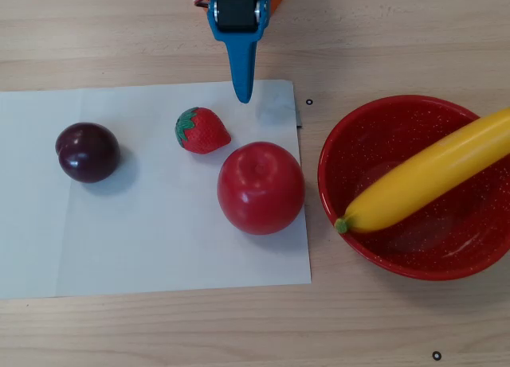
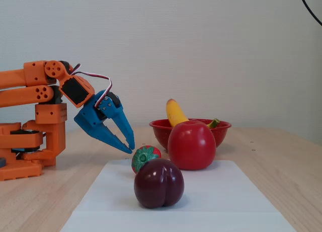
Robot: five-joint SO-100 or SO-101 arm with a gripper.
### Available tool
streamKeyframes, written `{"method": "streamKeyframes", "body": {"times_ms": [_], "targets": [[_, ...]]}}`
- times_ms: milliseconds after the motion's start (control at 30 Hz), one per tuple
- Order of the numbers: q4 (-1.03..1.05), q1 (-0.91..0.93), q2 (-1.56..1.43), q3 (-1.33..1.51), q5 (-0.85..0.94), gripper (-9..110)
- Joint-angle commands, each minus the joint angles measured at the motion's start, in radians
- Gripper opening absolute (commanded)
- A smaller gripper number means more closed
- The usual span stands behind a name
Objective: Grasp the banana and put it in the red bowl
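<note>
One banana [image 1: 426, 181], one red bowl [image 1: 374, 128], one apple [image 1: 260, 187], one strawberry [image 1: 202, 130], one plum [image 1: 88, 151], one paper sheet [image 1: 159, 240].

Hobby robotics desk, wooden tabletop [image 1: 398, 33], plain wall [image 2: 201, 51]

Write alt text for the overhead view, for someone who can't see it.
A long yellow plastic banana lies across a large speckled red bowl at right. On a white paper sheet at left sit a dark purple plum, a small strawberry and a smooth red apple, with the blue hand above, empty.
</note>
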State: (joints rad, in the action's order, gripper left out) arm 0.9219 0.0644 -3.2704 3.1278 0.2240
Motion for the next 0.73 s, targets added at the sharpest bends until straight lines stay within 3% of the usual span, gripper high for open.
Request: {"method": "streamKeyframes", "body": {"times_ms": [0, 700], "targets": [[0.0, -0.005, -0.021, 0.012, -0.018, 0], [0.002, -0.006, -0.021, 0.012, -0.021, 0]]}}
